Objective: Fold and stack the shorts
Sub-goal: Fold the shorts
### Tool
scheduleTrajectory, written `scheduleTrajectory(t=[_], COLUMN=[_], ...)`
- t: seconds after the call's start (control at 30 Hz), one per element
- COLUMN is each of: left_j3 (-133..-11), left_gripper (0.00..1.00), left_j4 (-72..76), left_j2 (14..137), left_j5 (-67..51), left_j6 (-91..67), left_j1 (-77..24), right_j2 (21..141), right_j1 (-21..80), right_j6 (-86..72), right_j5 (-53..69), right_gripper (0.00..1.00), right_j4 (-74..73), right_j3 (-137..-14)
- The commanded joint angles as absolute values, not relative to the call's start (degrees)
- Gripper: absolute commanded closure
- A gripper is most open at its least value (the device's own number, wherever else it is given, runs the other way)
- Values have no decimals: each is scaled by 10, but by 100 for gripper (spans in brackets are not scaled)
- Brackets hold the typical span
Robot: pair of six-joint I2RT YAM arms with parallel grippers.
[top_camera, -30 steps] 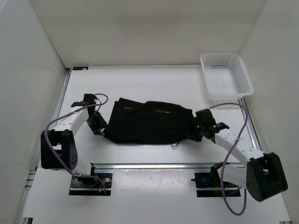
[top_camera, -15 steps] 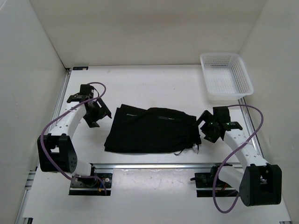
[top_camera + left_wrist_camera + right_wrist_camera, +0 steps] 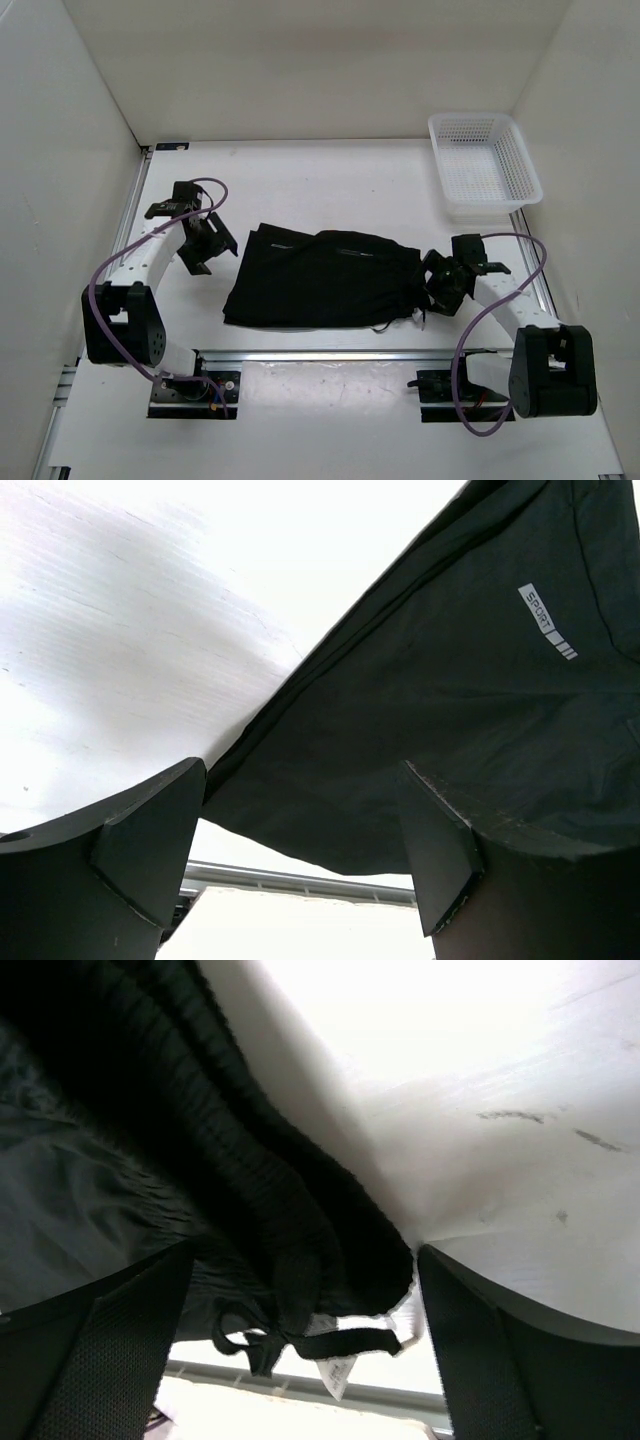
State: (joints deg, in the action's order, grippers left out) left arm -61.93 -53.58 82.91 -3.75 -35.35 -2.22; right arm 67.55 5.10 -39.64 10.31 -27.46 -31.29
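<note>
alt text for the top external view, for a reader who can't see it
Black shorts lie flat across the middle of a white table, seen from above. The left gripper is open just off their left end and the right gripper is open at their right end. A white mesh basket sits at the far right corner.

The shorts are soft matt black cloth, smooth over the legs, with a thick ribbed waistband (a small grey printed mark lies flat on the weave). The counter is white, matt and lightly scuffed, edged with dull metal rail, and the basket is white plastic mesh. The left pincer and right pincer show matt black plastic fingers.
</note>
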Motion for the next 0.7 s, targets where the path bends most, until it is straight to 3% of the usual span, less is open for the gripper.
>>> scheduleTrajectory(t=[0.0,0.13,0.17,0.27,0.3,0.43,0.6,0.67], left_j3=[-629,-629,-629,-629,-629,-624,-624,-624], left_gripper=[13,13,13,14,14,14,14,15], left_j4=[-536,-531,-531,-525,-525,-519,-519,-519], left_j2=[829,847,847,860,866,866,866,866], left_j5=[-21,-21,-21,-15,-15,-15,-15,-15], left_j6=[-345,-345,-345,-351,-351,-351,-351,-351], left_j1=[-25,-25,-25,-25,-25,-25,-25,-25], right_j2=[691,740,750,769,774,774,748,748], right_j1=[49,49,49,49,49,49,49,49], right_j6=[-394,-399,-399,-399,-399,-399,-388,-375], right_j5=[140,163,170,185,185,155,125,125], right_gripper=[7,25,36,52,66,99,100,72], right_j4=[-221,-160,-150,-127,-120,-132,-162,-187], right_j3=[-294,-289,-294,-294,-300,-319,-351,-369])
